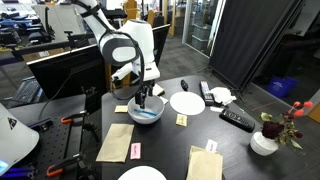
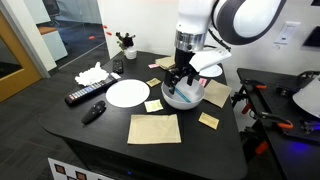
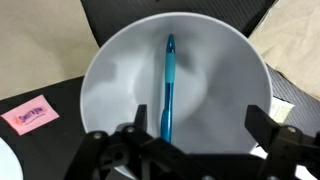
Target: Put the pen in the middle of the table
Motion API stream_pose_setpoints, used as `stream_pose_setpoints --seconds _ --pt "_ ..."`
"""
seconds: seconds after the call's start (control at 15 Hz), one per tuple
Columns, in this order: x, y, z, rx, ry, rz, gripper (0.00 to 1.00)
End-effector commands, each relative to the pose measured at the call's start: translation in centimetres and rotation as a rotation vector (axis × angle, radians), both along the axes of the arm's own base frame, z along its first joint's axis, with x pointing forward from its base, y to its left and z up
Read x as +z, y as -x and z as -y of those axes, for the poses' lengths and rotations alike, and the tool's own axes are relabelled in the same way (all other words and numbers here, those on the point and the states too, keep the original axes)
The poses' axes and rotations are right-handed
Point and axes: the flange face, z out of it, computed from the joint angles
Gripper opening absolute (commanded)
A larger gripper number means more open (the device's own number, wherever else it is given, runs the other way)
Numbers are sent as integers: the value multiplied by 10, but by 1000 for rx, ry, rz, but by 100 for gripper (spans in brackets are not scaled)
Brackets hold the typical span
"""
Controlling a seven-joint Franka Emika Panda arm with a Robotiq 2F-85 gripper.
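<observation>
Gripper spread wide, grasping nothing, poised just above bowl. Pen lies inside bowl, running near to far, closer to left finger. Pink sweetener packet on table, left of bowl. In an exterior view, plate left of bowl, flowers at far edge.
</observation>
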Motion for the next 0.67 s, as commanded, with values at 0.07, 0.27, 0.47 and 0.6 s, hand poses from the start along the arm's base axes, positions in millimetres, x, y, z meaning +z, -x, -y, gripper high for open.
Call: stream_pose_setpoints --seconds 0.07,0.27,0.47,0.6 --pt "-3 -8 -3 -23 -4 -1 100" --pt "-3 -9 -3 -31 -7 -7 100" --pt "-4 -10 -4 -41 -13 -9 100" --pt "-4 -10 -5 -49 -20 -8 100"
